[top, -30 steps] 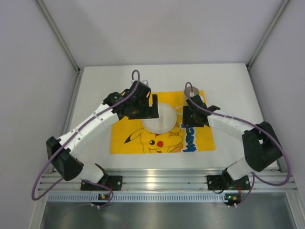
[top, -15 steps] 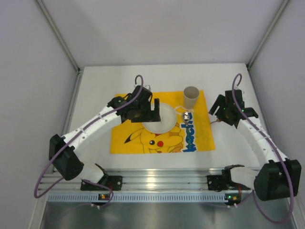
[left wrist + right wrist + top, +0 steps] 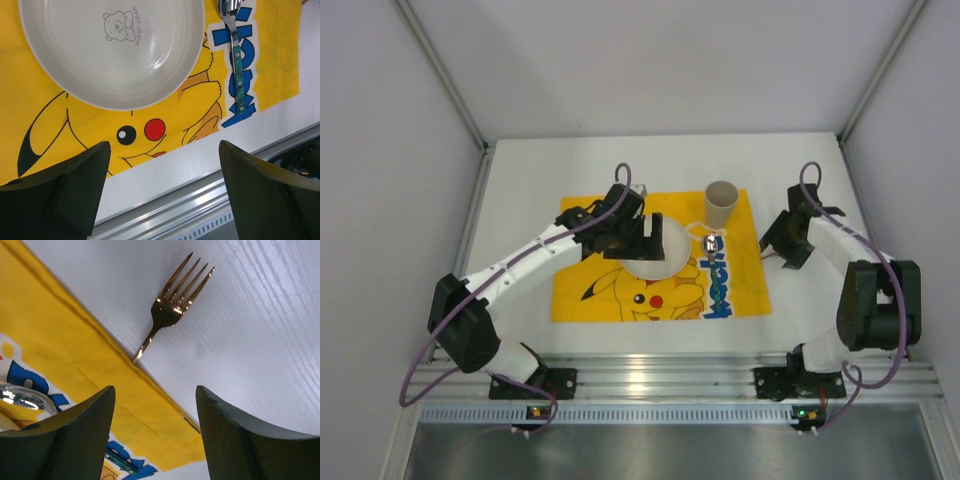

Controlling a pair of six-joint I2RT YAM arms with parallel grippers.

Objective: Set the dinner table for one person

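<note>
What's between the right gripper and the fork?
Nothing visible. The open right gripper points at the copper fork, which lies bare on the dinner table. Only its handle end reaches the yellow mat edge, possibly tucked under it.

Open dinner table (image 3: 525, 185) left of mat (image 3: 748, 272); cup (image 3: 721, 203), spoon (image 3: 238, 75), fork (image 3: 172, 307) crowd right side.

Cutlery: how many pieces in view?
2. Spoon on the yellow mat beside the plate; copper fork on the table, handle under the mat's edge. More may be hidden.
</note>
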